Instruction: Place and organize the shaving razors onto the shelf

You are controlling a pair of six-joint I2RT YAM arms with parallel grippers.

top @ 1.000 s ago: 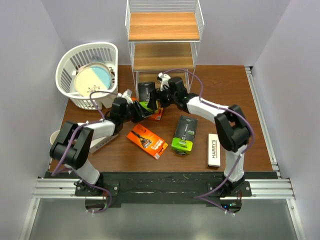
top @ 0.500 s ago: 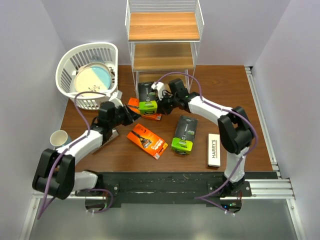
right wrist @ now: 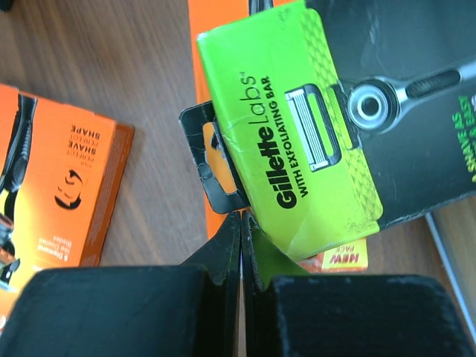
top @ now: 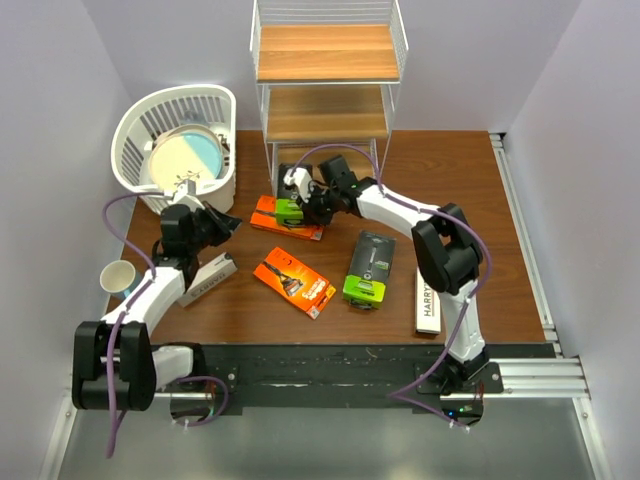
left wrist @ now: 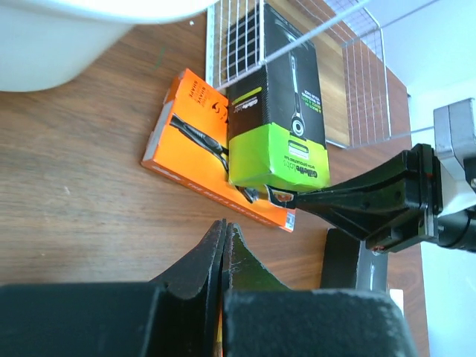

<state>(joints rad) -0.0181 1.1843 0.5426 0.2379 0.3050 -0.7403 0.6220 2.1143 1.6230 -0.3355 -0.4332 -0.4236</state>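
One black-and-lime-green razor pack lies tilted across an orange box at the foot of the shelf. My right gripper is shut, its tips against that pack's near edge by the hang tab, with nothing seen between them. My left gripper is shut and empty, well left of the pack. A second orange box, a second green pack and two white boxes lie on the table.
A white slatted basket holding a plate stands at the back left. A mug sits near the table's left edge. The right arm covers part of the HARRY'S box. The shelf's wire legs stand just behind the pack.
Both grippers were at the green pack and have shut. The left arm has drawn back to the left, away from the pack. The right gripper stays at the pack, now lower.
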